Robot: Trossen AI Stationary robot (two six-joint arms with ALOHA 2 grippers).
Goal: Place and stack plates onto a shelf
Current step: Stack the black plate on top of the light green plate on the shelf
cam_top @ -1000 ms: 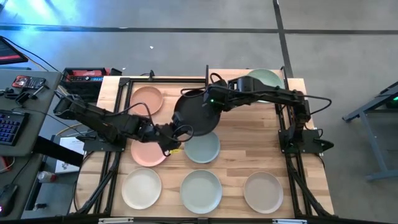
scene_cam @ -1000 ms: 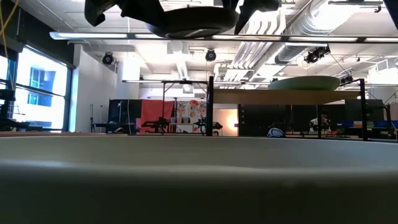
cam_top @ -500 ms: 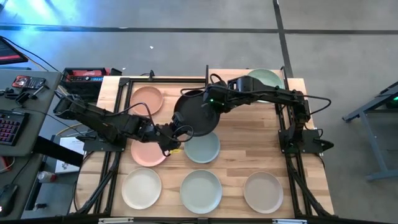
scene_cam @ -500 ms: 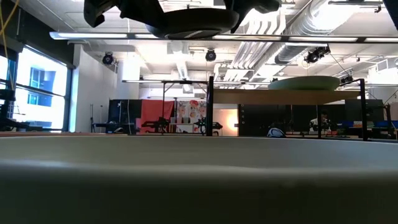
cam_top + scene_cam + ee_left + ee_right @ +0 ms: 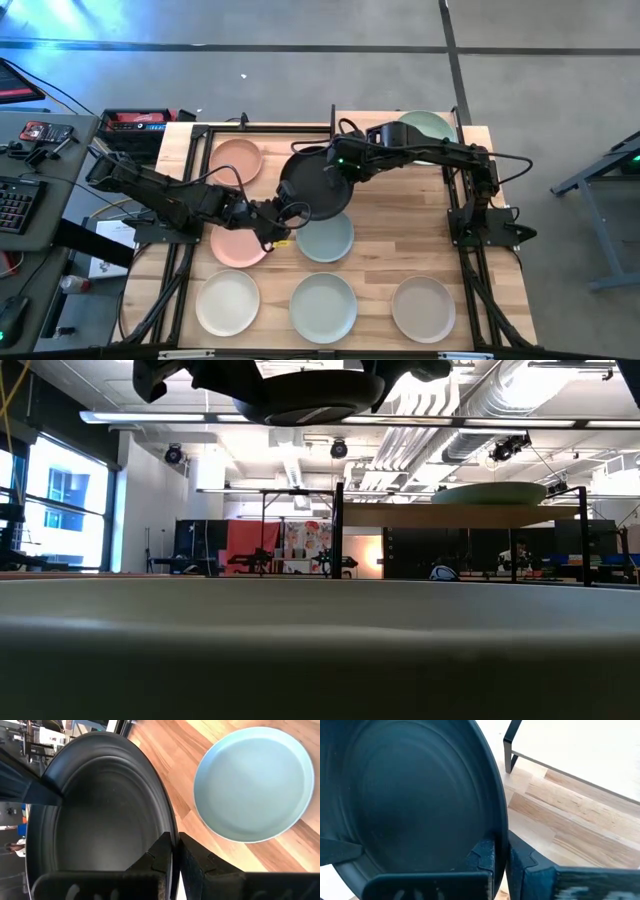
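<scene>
Both arms have the black plate (image 5: pixel 314 183) up off the desk (image 5: pixel 400 225), above the middle. Left end effector (image 5: pixel 291 213) is pinched on its near rim, right end effector (image 5: pixel 338 166) on the far rim. Pale blue plate (image 5: pixel 326 238) sits just beside it, and a green plate (image 5: pixel 428 128) is already on the shelf (image 5: pixel 380 117).
</scene>
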